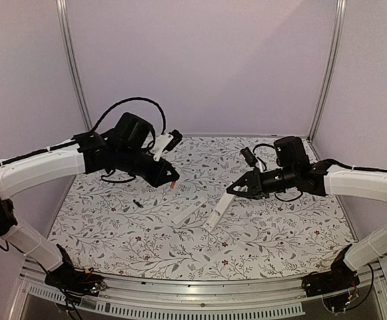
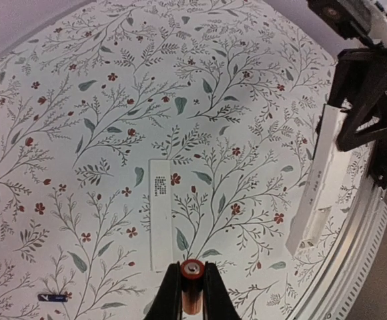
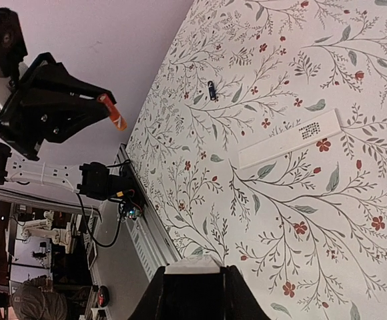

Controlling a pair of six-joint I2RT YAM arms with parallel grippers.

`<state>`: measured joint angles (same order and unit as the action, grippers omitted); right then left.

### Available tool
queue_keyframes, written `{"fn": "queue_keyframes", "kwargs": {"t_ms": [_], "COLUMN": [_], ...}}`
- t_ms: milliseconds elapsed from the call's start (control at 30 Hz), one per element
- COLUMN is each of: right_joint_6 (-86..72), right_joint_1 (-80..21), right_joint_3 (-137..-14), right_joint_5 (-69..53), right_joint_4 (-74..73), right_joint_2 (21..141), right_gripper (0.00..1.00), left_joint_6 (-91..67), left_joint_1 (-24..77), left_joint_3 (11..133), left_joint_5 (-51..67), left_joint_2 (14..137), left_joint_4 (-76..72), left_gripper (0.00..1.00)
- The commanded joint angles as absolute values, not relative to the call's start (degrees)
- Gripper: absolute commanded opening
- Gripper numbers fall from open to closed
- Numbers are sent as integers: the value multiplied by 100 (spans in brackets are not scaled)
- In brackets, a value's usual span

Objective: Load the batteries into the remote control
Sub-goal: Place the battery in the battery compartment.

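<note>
My left gripper (image 1: 171, 181) hovers above the mat, shut on a copper-toned battery (image 2: 192, 293) with a red-ringed end, which sticks out between the fingertips. A second battery (image 1: 137, 203), small and dark, lies on the mat to the left. My right gripper (image 1: 237, 190) is shut on one end of the white remote control (image 1: 215, 215), holding it tilted, with its lower end well above the mat. In the left wrist view the remote control (image 2: 321, 187) shows an open recess near its low end. The right wrist view shows only the remote control's white end (image 3: 192, 265) between the jaws.
A flat white strip (image 1: 188, 212) with a small printed patch lies on the floral mat (image 1: 267, 233) between the two grippers, just left of the remote. White walls enclose the back and sides. A metal rail (image 1: 200, 293) runs along the near edge.
</note>
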<state>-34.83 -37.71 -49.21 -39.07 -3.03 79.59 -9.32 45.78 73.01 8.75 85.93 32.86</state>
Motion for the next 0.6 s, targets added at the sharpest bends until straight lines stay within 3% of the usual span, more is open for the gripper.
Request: {"fn": "queue_keyframes", "kwargs": {"t_ms": [0,267,567], "right_joint_6": [-3855,-4115,-4273], "right_joint_1": [-3967,-4110,-4213], "right_joint_3": [-5097,-5225,-5240], "right_joint_5": [-3777,-3620,-3586], "right_joint_4": [-274,-280,-278], "right_joint_2": [8210,8387,8364], "right_gripper": [0,0,0], "left_joint_6": [-1109,-929,-892], "left_joint_1": [5108,6090,6539], "left_joint_3": [6398,5830,5889], "left_joint_5": [977,310,96], "left_joint_2": [8172,8021,8369], "left_joint_4": [1763,1075,745], "left_gripper": [0,0,0]}}
